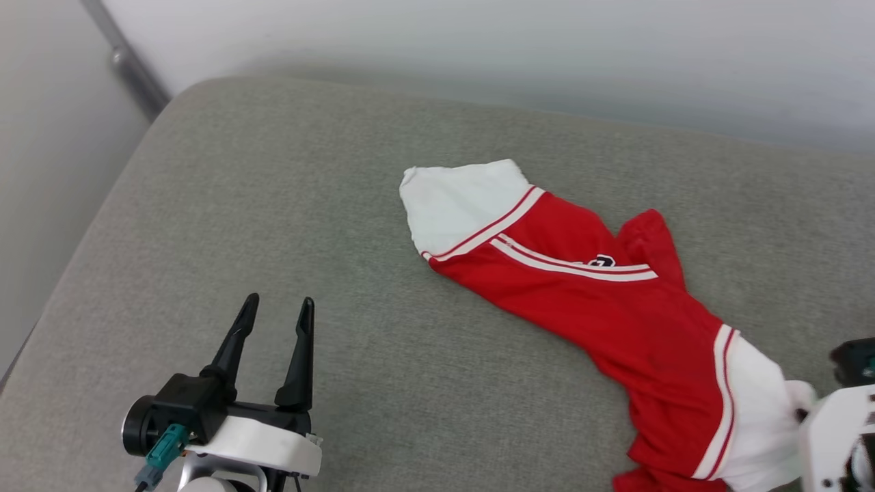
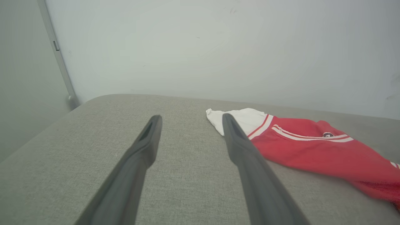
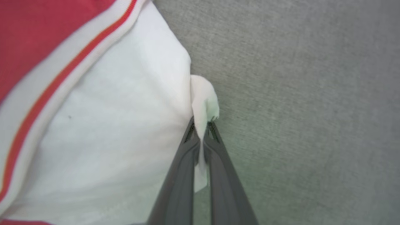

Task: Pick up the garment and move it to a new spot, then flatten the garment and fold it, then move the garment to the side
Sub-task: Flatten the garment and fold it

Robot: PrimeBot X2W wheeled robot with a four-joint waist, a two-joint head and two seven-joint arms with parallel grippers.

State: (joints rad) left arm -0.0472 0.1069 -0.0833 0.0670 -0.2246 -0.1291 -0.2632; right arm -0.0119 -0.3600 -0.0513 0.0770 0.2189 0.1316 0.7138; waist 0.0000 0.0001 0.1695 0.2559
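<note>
Soft, even, shadowless light; wrist views slightly blurred, edges curved.

A bare indoor room, plain as a test space rather than a furnished home: a wide padded platform (image 1: 273, 205) covered in grey woven fabric, with 1 rounded corner, stands against a blank white wall (image 1: 478, 41). A metal pipe (image 1: 126, 65) runs down beside it. Whether the platform is a bed or sofa cannot be told

You see a grey fabric-covered bench (image 1: 273, 205), its corner rounded. Behind it, a plain pale wall (image 1: 478, 41) and a metal pipe (image 1: 126, 61).
</note>
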